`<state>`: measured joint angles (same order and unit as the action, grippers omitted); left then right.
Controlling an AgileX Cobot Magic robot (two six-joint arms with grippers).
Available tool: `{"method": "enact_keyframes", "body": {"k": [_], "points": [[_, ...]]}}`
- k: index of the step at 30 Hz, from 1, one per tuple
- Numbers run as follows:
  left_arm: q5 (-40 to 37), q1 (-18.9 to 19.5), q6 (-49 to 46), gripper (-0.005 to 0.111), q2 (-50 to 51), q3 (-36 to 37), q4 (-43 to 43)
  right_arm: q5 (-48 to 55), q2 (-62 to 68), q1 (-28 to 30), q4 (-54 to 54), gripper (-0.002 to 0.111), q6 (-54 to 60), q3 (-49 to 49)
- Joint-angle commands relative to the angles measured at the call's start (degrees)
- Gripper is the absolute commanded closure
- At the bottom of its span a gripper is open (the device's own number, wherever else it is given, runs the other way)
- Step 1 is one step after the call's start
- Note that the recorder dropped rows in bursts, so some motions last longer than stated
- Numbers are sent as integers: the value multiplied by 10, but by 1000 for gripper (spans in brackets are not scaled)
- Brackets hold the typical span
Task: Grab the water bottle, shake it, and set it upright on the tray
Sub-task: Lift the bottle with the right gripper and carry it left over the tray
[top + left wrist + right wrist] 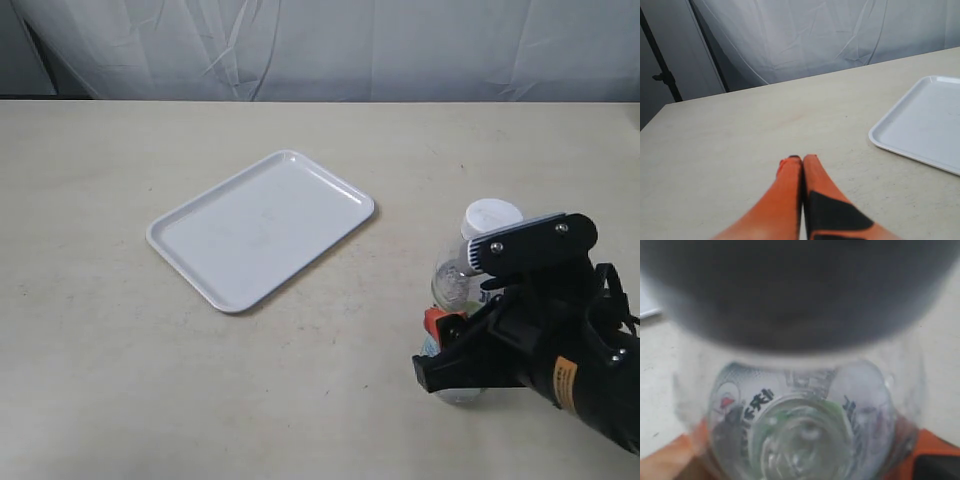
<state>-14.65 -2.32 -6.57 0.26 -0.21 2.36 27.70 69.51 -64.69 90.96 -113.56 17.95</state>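
Note:
The water bottle (470, 262), clear with a white cap and a printed label, stands about upright near the table's front right. My right gripper (452, 345) is closed around its lower body, and one orange finger (435, 321) shows beside it. In the right wrist view the water bottle (805, 425) fills the space between the orange fingers (932, 447), which press on both of its sides. I cannot tell whether its base touches the table. The white tray (262, 226) lies flat to the left, apart from the bottle. My left gripper (801, 159) is shut on nothing above bare table, near the tray (922, 122).
A beige table (120, 340) carries everything. A white cloth backdrop (320, 45) hangs behind the far edge. A dark stand (662, 75) rises past the table's corner in the left wrist view.

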Motion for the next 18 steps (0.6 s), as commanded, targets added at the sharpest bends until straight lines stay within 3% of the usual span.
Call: {"method": "enact_keyframes", "body": {"k": [1, 4, 9, 14, 18], "points": [[5, 0, 1, 106, -3, 2, 1, -6, 29, 0, 17, 84, -26, -1], [5, 0, 1, 106, -3, 2, 1, -5, 35, 0, 17, 108, -26, -1], [5, 0, 1, 106, -3, 2, 1, 9, 19, 0, 25, 109, -46, 6], [5, 0, 0, 106, -3, 2, 1, -110, 0, 0, 90, 109, -12, 101], [5, 0, 0, 106, -3, 2, 1, -23, 43, 5, 90, 109, 21, 217]]}}
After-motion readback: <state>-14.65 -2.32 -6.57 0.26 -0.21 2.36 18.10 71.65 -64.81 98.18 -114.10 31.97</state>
